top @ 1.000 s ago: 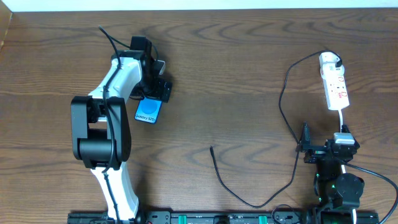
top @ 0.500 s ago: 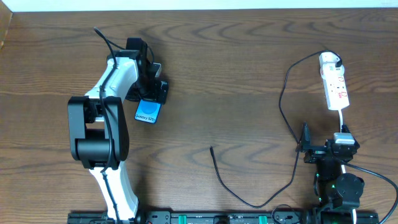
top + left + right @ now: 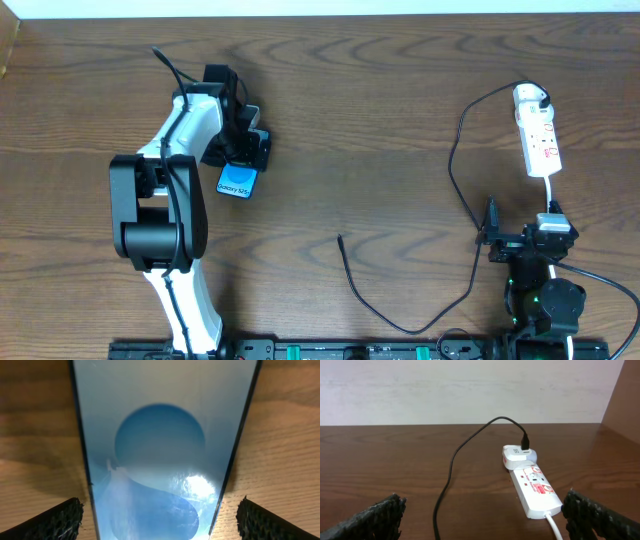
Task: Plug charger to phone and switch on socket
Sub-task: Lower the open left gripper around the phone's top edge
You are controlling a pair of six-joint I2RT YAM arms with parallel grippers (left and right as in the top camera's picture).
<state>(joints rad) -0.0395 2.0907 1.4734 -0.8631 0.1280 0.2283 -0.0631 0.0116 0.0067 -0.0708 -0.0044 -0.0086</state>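
Observation:
The phone (image 3: 238,180) lies flat on the wooden table, its blue screen facing up. My left gripper (image 3: 247,142) hangs over the phone's far end. In the left wrist view the phone (image 3: 160,435) fills the middle, and the left gripper (image 3: 162,525) is open with one fingertip on each side and wood showing in both gaps. The socket (image 3: 541,142) lies at the far right with a white plug block (image 3: 529,97) at its far end. The black charger (image 3: 455,170) loops from there to a free tip (image 3: 340,238). My right gripper (image 3: 522,232) is open just in front of the socket (image 3: 535,491), holding nothing.
A white cord (image 3: 555,527) leaves the socket's near end toward my right arm. The charger cable (image 3: 451,465) crosses the wood between my right fingertips (image 3: 375,520). A black rail (image 3: 330,350) lines the table's front edge. A pale wall (image 3: 470,390) stands behind the table.
My left gripper has shifted slightly toward me over the phone's far end. The phone, the cable, the socket and the right arm have not moved.

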